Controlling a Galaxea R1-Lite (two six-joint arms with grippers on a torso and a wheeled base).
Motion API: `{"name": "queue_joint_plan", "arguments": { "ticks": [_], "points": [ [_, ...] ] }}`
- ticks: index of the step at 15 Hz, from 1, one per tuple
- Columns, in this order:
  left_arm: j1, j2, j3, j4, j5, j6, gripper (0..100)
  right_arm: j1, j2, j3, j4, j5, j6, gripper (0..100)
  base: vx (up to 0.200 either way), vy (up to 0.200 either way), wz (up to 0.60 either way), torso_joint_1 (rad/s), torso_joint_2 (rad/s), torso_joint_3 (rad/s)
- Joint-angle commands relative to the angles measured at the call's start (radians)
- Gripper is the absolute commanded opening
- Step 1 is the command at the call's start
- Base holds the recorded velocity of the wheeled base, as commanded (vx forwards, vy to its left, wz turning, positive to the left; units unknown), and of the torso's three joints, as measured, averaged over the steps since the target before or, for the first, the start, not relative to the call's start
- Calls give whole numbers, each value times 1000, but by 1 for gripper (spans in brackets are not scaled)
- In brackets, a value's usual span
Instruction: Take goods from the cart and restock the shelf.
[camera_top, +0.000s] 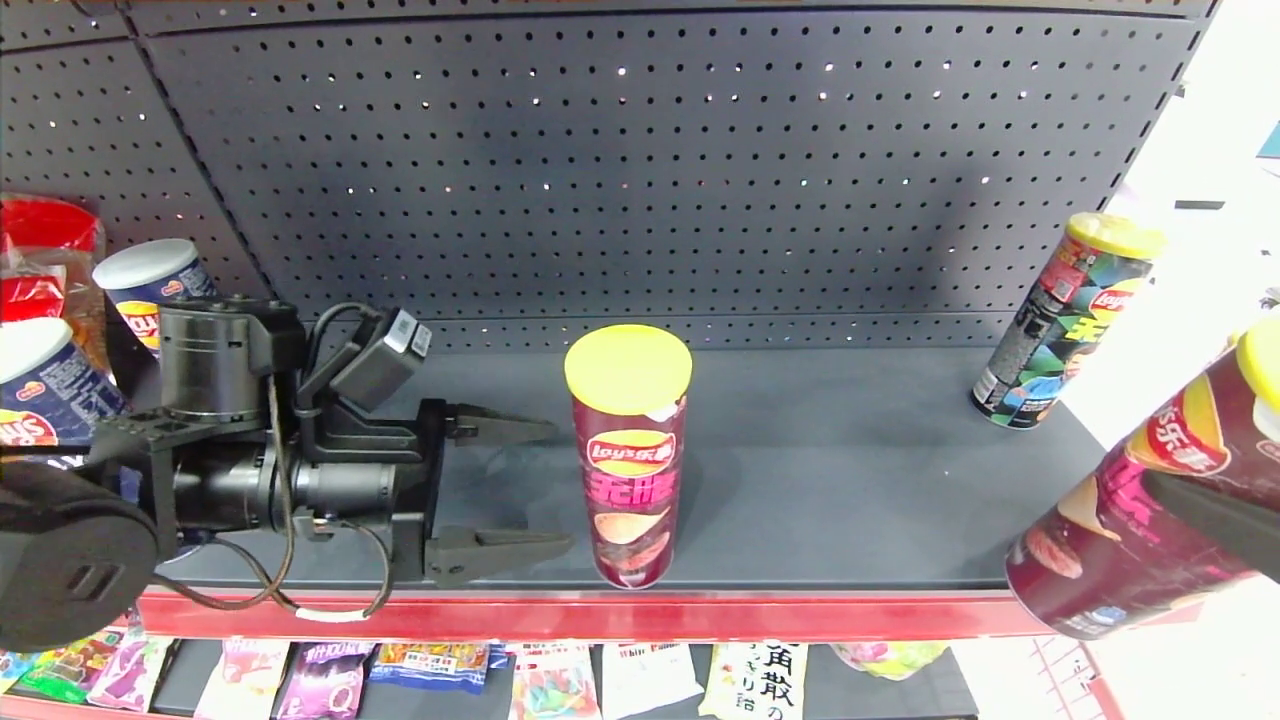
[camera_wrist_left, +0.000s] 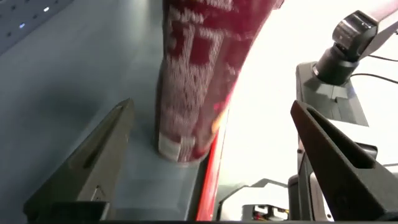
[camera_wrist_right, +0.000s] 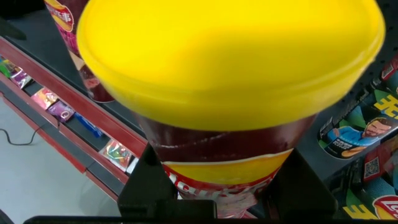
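A maroon chip can with a yellow lid (camera_top: 628, 460) stands upright near the front of the grey shelf (camera_top: 830, 480). My left gripper (camera_top: 560, 488) is open just to its left, level with the can's lower half and not touching it. In the left wrist view the can (camera_wrist_left: 199, 74) rises beyond the spread fingers (camera_wrist_left: 93, 168). My right gripper (camera_wrist_right: 224, 193) is shut on a second maroon can (camera_wrist_right: 230, 56), which hangs tilted off the shelf's front right corner (camera_top: 1150, 500).
A black and teal can (camera_top: 1065, 320) stands at the shelf's back right. Blue cans (camera_top: 150, 280) and a red bag (camera_top: 40, 250) crowd the left end. A red lip (camera_top: 700, 612) edges the shelf front; snack packets (camera_top: 430, 668) hang below. Bare shelf lies between the two standing cans.
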Motion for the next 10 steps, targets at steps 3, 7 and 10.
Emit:
{"name": "queue_joint_plan", "arguments": {
  "ticks": [3, 7, 10],
  "points": [
    [69, -109, 58, -2, 23, 8, 100, 4, 2, 1, 0, 2, 0, 0, 0, 0, 0, 0, 0, 0],
    [89, -235, 139, 0, 312, 1, 100, 5, -4, 15, -2, 2, 0, 0, 0, 0, 0, 0, 0, 0],
    [87, -303, 147, 0, 559, 4, 100, 5, -11, 24, -2, 2, 1, 0, 0, 0, 0, 0, 0, 0]
  ]
}}
